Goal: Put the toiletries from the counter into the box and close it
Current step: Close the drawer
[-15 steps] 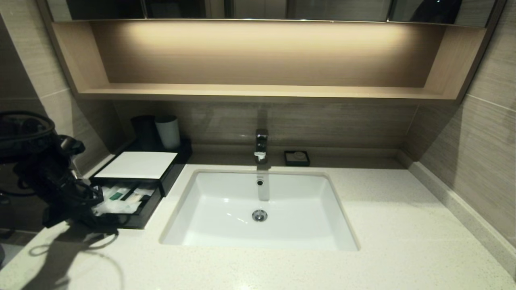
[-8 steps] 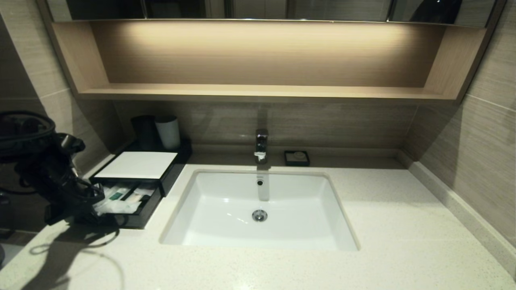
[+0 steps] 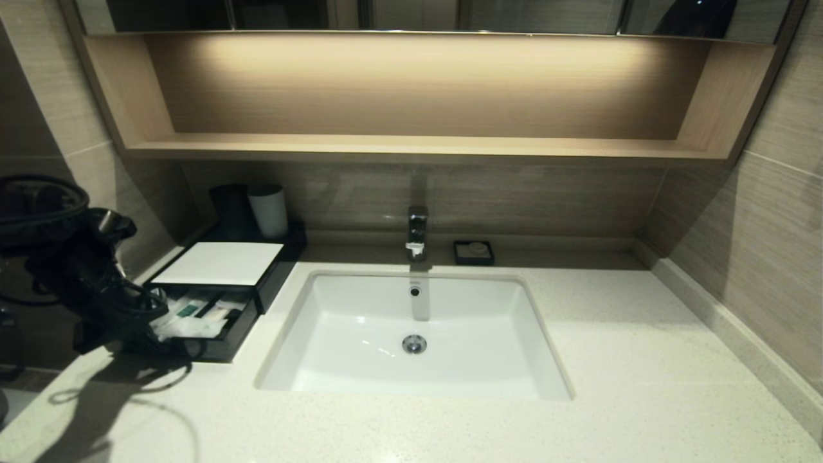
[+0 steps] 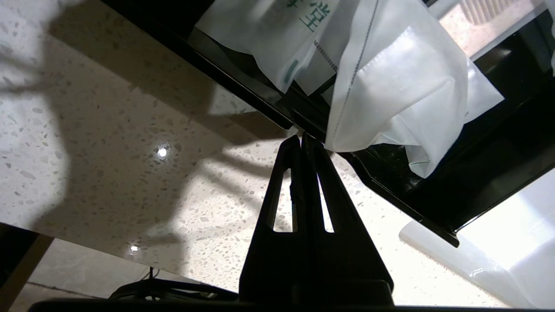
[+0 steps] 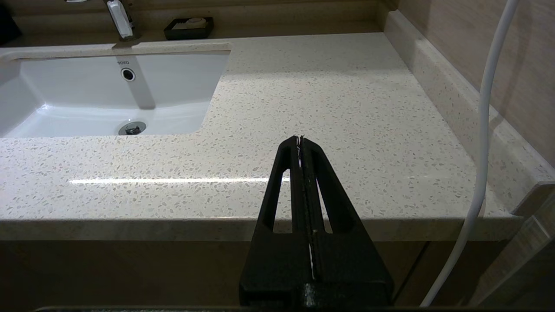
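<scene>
Lying in the pulled-out drawer of the box (image 3: 222, 263) at the counter's (image 3: 611, 360) left end, the toiletries (image 4: 390, 99) are sitting just beyond the left gripper (image 4: 302, 138), whose fingers are pressing together, empty, tips at the drawer's front edge. Right gripper (image 5: 300, 139) is idling closed off the counter's front.

- Left pincer (image 4: 302, 138) has its fingers pressed together with nothing between them, tips at the front edge of the black box's open drawer (image 4: 390, 190), low over the counter (image 4: 130, 164).
- Right pincer (image 5: 300, 139) is likewise closed and empty, parked off the counter's front edge, well right of the drawer.
</scene>
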Available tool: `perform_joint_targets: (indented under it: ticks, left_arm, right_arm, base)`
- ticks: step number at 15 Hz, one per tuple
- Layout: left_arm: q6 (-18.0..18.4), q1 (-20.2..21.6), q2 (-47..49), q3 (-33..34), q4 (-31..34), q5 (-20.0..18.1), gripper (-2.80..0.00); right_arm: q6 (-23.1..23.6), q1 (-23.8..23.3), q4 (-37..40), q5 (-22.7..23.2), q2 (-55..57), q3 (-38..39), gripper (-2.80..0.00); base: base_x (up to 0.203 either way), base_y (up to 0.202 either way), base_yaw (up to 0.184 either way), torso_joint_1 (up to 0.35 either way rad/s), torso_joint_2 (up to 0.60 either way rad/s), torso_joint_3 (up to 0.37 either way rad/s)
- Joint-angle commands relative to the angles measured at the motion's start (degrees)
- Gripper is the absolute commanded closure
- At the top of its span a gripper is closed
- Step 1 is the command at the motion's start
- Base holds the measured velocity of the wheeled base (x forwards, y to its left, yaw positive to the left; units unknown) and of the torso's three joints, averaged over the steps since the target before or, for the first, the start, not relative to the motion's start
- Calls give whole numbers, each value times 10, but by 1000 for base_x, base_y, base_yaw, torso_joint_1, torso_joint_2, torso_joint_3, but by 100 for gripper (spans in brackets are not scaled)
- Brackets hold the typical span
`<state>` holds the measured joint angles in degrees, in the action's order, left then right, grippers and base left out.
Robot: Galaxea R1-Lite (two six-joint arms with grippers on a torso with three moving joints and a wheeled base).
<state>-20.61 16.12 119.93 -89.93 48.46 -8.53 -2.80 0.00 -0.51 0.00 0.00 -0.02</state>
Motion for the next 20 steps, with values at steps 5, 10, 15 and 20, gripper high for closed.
perform_joint_targets:
  ticks: [5,10,15,20]
  left_arm:
    - [-1,-6,1,-17,2,-3,0]
    - [-2,-13,1,-17,-11,-3,0]
    - [-3,-16,-25,-17,-14,-4,0]
    - [-2,-16,-65,-2,-3,-3,0]
  right_arm:
    - [0,0,0,0,1,0,0]
    - [0,0,0,0,1,0,0]
    - [0,0,0,0,1,0,0]
    - [0,0,0,0,1,0,0]
  base:
    - [0,0,0,0,0,0]
    - [0,0,0,0,0,0]
    - [0,0,0,0,0,0]
    - [0,0,0,0,0,0]
